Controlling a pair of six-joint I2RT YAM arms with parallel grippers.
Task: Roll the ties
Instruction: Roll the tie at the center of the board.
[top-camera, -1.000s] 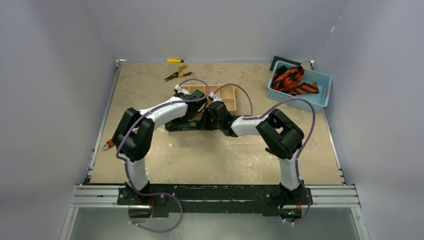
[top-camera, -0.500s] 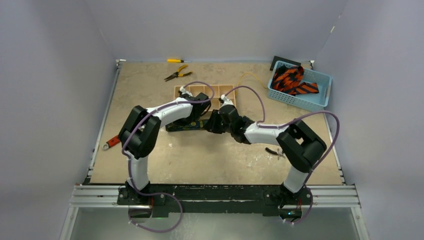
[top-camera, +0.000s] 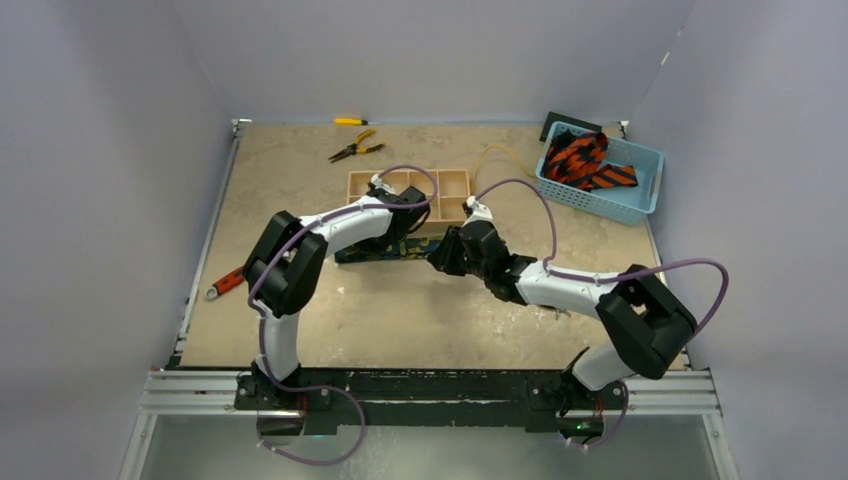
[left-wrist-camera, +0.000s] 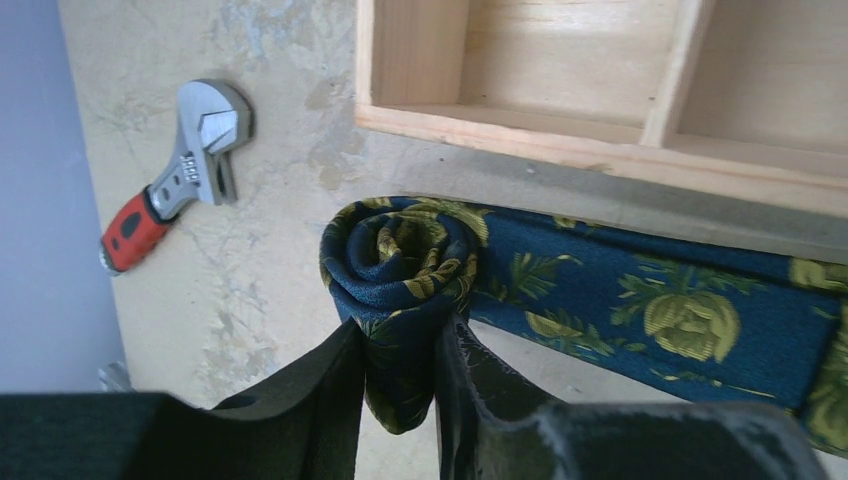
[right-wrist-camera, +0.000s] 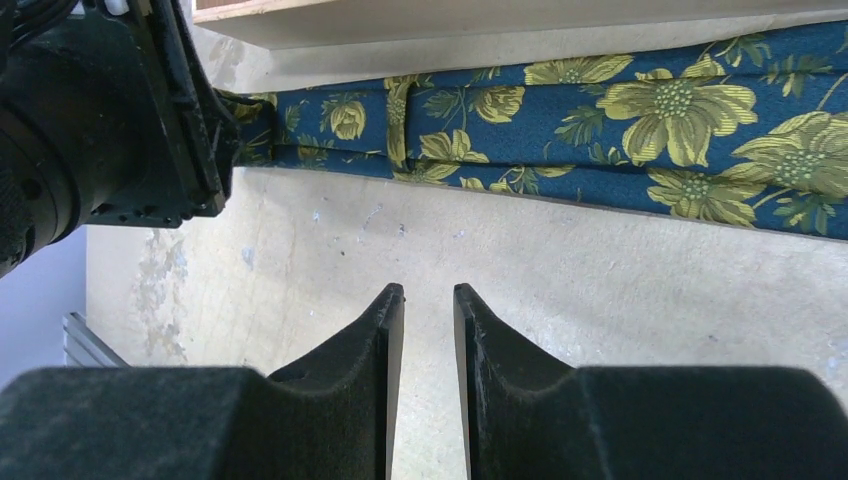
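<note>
From above, we see the long navy necktie (top-camera: 372, 252) of fabric with gold-yellow flowers lying on the beige counter (top-camera: 400, 320), just in front of the pale wooden compartment tray (top-camera: 410, 184). The left hand (top-camera: 398, 222) and the right hand (top-camera: 447, 262) are both down at it. Orange-red neckties with black stripes (top-camera: 583, 160) sit heaped, unrolled, in the light blue plastic basket (top-camera: 640, 205) at the far right.

At the left wrist, the left hand (left-wrist-camera: 400, 338) is clamped on a tight coil of a few turns; most of the navy necktie (left-wrist-camera: 650, 305) lies flat beyond it.

At the right wrist, the right hand (right-wrist-camera: 428, 295) hovers over the counter just beside the flat length, its fingers slightly apart and holding nothing.

We judge the job barely begun: one roll started, the others untouched.
</note>
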